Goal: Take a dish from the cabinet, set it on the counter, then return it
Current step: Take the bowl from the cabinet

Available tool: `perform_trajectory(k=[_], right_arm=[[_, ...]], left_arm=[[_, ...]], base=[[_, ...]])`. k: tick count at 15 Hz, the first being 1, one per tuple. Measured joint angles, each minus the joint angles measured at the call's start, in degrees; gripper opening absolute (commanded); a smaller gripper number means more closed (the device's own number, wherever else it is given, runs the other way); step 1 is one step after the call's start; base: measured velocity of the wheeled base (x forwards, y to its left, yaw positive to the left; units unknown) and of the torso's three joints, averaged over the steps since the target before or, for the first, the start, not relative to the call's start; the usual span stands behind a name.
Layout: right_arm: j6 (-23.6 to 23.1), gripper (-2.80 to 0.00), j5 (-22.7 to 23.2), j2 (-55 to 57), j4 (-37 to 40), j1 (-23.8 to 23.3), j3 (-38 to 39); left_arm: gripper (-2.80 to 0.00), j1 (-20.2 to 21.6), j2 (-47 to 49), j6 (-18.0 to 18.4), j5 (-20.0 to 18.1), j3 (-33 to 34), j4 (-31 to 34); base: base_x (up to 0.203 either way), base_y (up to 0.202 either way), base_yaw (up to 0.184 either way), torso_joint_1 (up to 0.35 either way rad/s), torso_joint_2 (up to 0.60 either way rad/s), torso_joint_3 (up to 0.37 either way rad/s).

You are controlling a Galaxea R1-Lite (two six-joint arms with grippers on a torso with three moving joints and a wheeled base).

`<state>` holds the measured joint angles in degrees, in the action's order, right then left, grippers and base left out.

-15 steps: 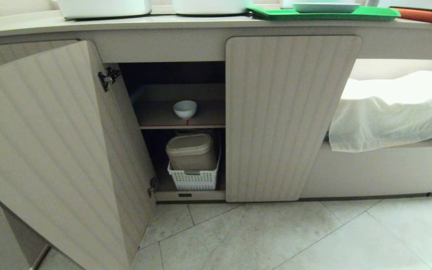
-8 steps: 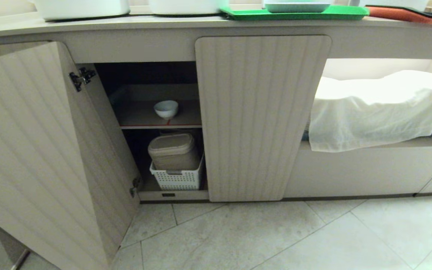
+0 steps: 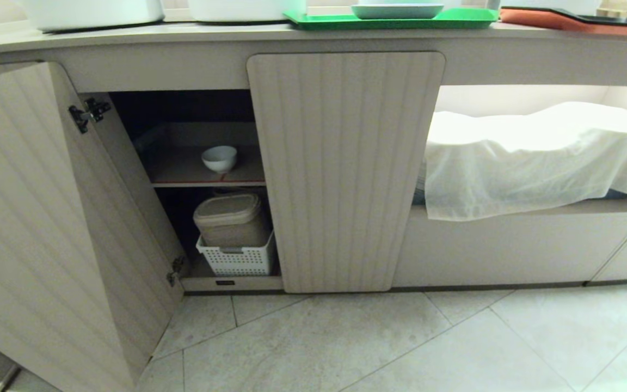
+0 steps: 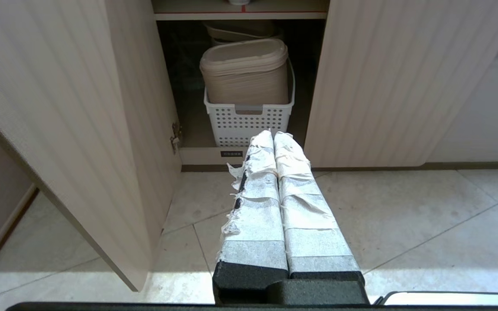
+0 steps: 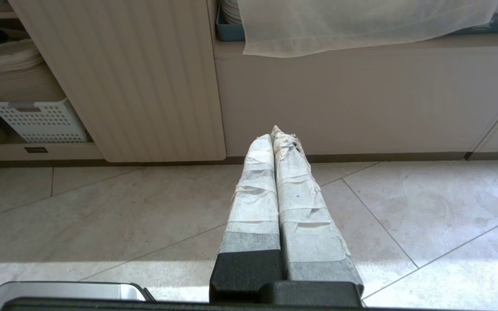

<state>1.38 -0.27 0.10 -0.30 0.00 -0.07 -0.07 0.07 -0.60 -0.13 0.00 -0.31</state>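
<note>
Currently the dish (image 3: 219, 158) sits upright on the cabinet (image 3: 183, 174) inner shelf behind the open left door, above and ahead of the left gripper (image 4: 273, 136), which faces that opening and lies nearer than the right gripper (image 5: 271, 134); both have fingers pressed together, empty.

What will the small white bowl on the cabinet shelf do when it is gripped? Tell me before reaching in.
The bowl looks glossy, so taped fingers may slip on its wall. Its foot seems narrow under a deep body, so a sideways nudge could tip it on the shelf. It looks like ceramic: probably rigid and breakable if dropped.
</note>
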Motion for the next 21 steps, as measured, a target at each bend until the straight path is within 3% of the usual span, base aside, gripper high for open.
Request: perform_trajectory(k=[11, 21], right_arm=[[0.03, -2.8, 0.0, 0.0, 0.04, 0.07, 0.0], [0.02, -2.8, 0.0, 0.0, 0.06, 0.07, 0.0]], left_arm=[[-2.8, 0.05, 0.0, 0.16, 0.13, 0.0, 0.04], [-2.8, 0.05, 0.0, 0.18, 0.27, 0.0, 0.06]], base=[[0.0, 0.0, 0.0, 0.0, 0.0, 0.0], [0.187, 0.0, 0.001, 0.002, 0.0, 0.003]])
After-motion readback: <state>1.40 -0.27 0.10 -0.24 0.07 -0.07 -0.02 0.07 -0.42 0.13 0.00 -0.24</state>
